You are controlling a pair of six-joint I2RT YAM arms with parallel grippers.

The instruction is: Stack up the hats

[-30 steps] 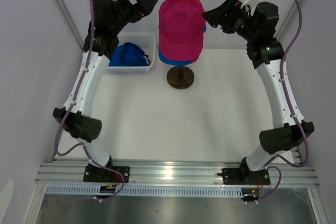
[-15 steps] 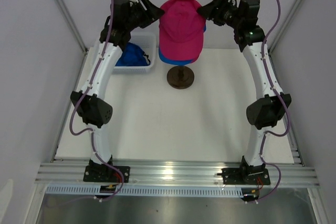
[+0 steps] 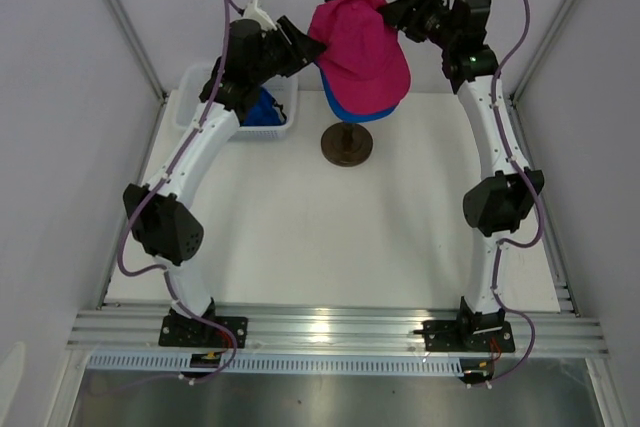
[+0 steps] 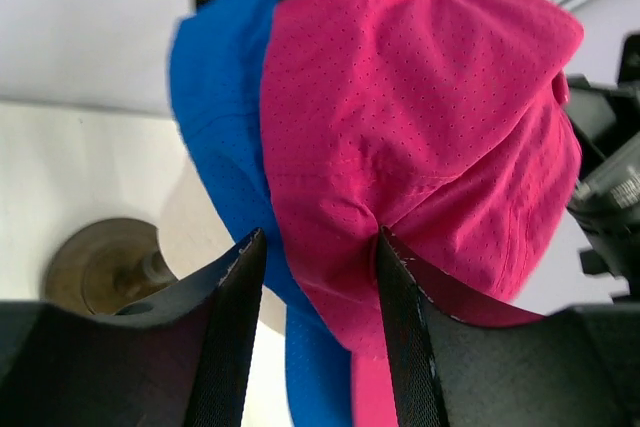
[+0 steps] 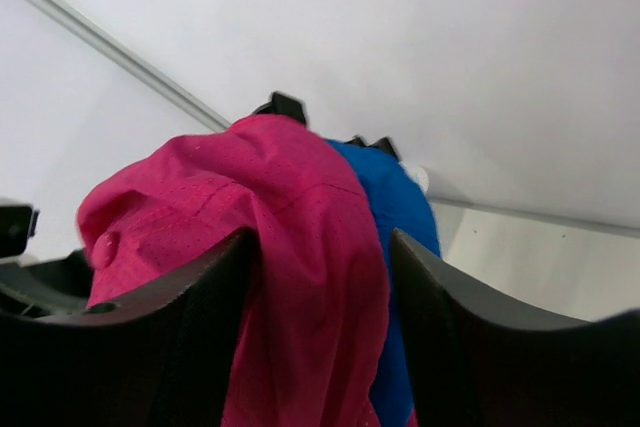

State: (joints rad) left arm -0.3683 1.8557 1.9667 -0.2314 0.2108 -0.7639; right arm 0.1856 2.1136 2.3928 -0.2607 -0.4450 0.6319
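- Nearest us, the white counter (image 3: 300, 217) runs back toward the far wall.
- Farther back on it stands the round dark stand base (image 3: 347, 144). It belongs to the mannequin head (image 4: 188, 227), of which we see only a cream patch in the left wrist view.
- Left of that base sits the white mesh basket (image 3: 272, 132), and a loose blue cap (image 3: 262, 107) lies crumpled inside it.
- Above the stand, the pink cap (image 3: 360, 42) lies on top of the stacked blue cap (image 3: 365, 109). The blue brim peeks out under the pink brim on the near side, and both sit askew.
- The left gripper (image 4: 320, 235) meets this pair from the left. We see it partway closed on the cloth. One finger presses the edge of the stacked blue cap, and the other digs into a fold of the pink cap.
- Farthest back, the right gripper (image 5: 322, 237) comes in from the right. It too is partway closed, and the pink cap's cloth is by its left finger, with the blue cap by the right one. The stacked blue cap shows just beyond the pink one.
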